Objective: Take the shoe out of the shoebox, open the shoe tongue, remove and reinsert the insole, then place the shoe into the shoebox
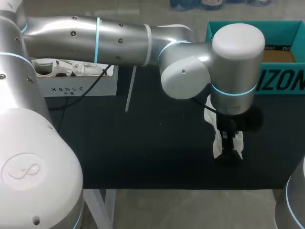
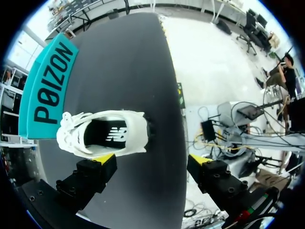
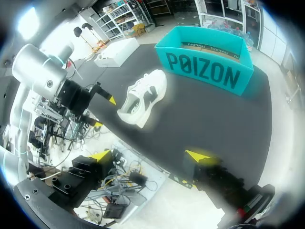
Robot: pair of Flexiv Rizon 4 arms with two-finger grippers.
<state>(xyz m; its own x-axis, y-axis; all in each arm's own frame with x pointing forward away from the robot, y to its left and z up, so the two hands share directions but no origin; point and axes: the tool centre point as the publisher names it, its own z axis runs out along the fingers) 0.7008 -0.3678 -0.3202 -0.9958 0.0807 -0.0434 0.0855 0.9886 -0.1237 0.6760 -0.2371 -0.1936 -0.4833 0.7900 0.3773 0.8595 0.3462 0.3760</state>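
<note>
While the white shoe (image 2: pixel 102 133) sits upright on the black worktop (image 2: pixel 128 62), just beside the teal shoebox (image 2: pixel 47 90), you have the left pincer (image 2: pixel 151 160) spread wide above it, and the right pincer (image 3: pixel 150 156) spread too, well apart.

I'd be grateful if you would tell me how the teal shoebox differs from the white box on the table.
The teal shoebox is teal with large dark print, while the white box is white with small print. The teal shoebox stands at the far right of the table, the white box at the far left. What shows inside the teal shoebox is bare cardboard, whereas the white box holds pale items. Both are open-topped.
</note>
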